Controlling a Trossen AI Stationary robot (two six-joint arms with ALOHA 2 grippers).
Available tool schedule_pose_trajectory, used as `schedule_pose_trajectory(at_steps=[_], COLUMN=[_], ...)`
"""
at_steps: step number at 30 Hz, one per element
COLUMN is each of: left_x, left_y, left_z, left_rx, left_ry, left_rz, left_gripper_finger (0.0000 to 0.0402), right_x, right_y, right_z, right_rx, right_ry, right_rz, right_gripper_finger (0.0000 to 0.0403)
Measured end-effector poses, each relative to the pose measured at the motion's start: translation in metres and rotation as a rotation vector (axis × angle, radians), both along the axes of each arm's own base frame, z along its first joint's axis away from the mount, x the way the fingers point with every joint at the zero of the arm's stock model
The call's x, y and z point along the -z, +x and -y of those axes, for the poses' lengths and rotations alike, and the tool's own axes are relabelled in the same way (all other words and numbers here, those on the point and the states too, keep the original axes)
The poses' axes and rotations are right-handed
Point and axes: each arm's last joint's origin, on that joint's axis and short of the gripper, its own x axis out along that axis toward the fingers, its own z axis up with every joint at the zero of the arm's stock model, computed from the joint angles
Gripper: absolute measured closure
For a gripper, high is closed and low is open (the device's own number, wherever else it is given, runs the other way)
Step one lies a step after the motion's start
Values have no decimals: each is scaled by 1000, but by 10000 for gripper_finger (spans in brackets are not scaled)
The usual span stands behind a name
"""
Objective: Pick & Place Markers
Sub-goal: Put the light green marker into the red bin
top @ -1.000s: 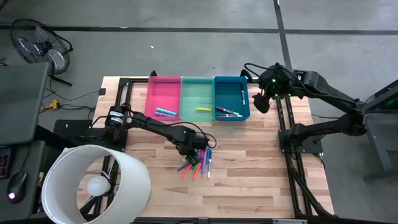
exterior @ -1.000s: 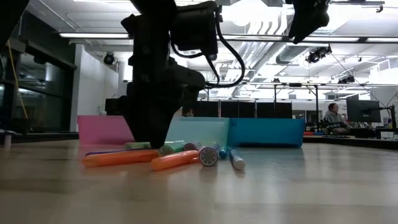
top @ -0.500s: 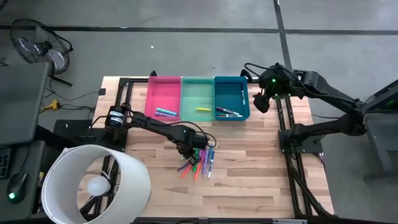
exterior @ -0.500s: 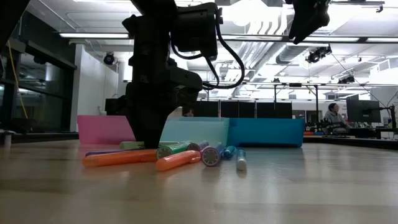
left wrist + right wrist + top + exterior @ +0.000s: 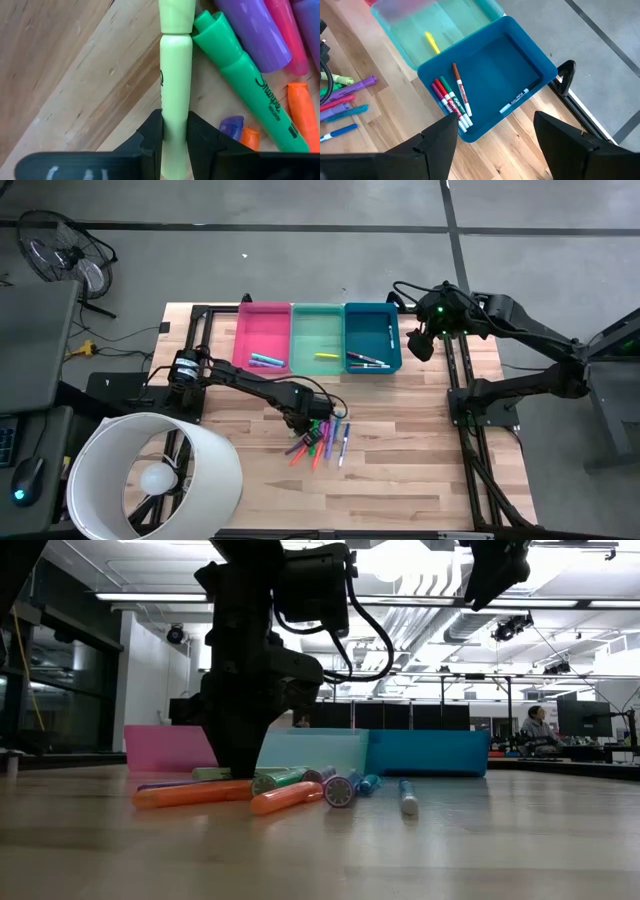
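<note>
Three bins stand in a row at the far side of the tabletop [image 5: 420,470]. The pink bin [image 5: 262,330] holds a few markers near its front edge, the green bin [image 5: 317,332] a yellow one, and the blue bin [image 5: 495,60] several thin red and green ones plus a black one. Loose markers [image 5: 322,440] lie in a heap on the wood nearer the front. The left gripper [image 5: 174,132] is down at this heap, its jaws clamped on a light green marker [image 5: 176,70]. The right gripper [image 5: 495,137] hangs above the blue bin's corner, jaws apart.
</note>
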Motion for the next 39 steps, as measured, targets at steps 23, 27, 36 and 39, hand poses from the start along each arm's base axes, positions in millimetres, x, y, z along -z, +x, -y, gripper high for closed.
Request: schedule_pose_trajectory(at_steps=[23, 27, 36, 39], left_x=[-55, -63, -105, -115], left_y=[-2, -8, -24, -31], left_z=[-55, -72, -95, -103], left_rx=[93, 101, 81, 75], left_ry=[206, 219, 327, 345], left_rz=[-115, -136, -12, 23], left_gripper_finger=[345, 345, 345, 345], right_x=[0, 1, 2, 2], right_y=[0, -1, -2, -2], right_z=[0, 0, -1, -1], right_rx=[17, 17, 17, 21], right_ry=[6, 10, 19, 14], right_rz=[5, -3, -26, -28], right_gripper_finger=[153, 153, 153, 153])
